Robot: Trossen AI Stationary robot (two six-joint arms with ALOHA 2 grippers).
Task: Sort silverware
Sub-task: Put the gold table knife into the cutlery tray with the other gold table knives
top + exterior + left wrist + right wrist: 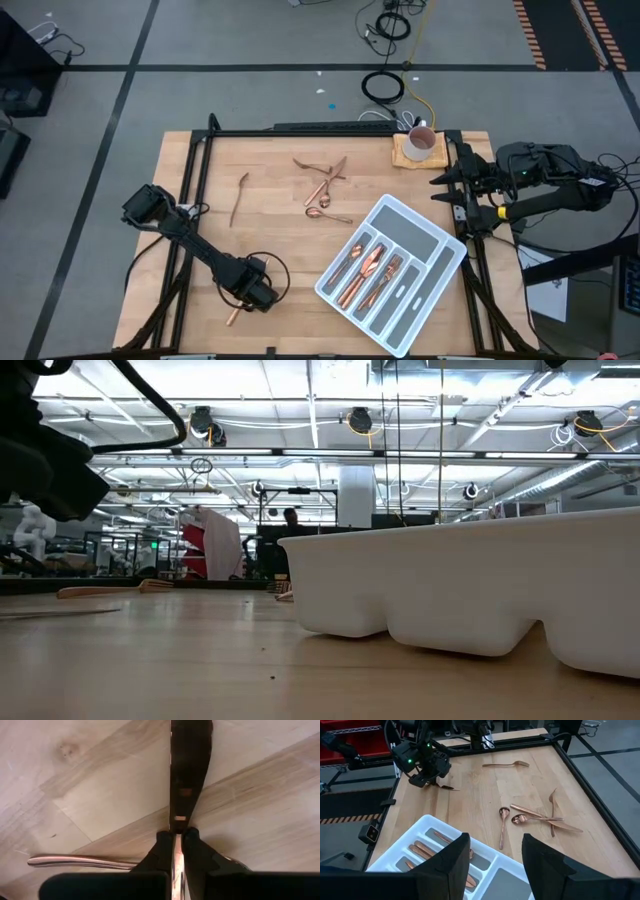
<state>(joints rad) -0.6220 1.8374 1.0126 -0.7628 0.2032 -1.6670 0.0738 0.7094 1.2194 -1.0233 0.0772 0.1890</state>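
My left gripper [256, 294] [175, 840] points down at the table's near left and is shut on one copper piece of silverware [189, 770], whose broad part runs away from the fingers. A second copper handle [80, 862] lies on the wood beside them, and one end [232, 316] shows in the high view. More silverware [325, 185] lies in a loose pile mid-table, with a lone piece [240, 195] to its left. The grey-white tray [390, 272] holds several pieces. My right gripper [495, 865] hovers open at the right edge, touching nothing. My left gripper pinches the copper piece's narrow part [175, 822] between its two fingers [162, 845]. The fingers come from above, point down and lie across the piece. The piece sits low over the wood; I cannot tell whether it still rests on it.
A cup on a wooden coaster [419, 146] stands at the far right corner. The black frame rails [195, 180] run along the table's sides. Bare wood lies between the left gripper and the tray [445, 845].
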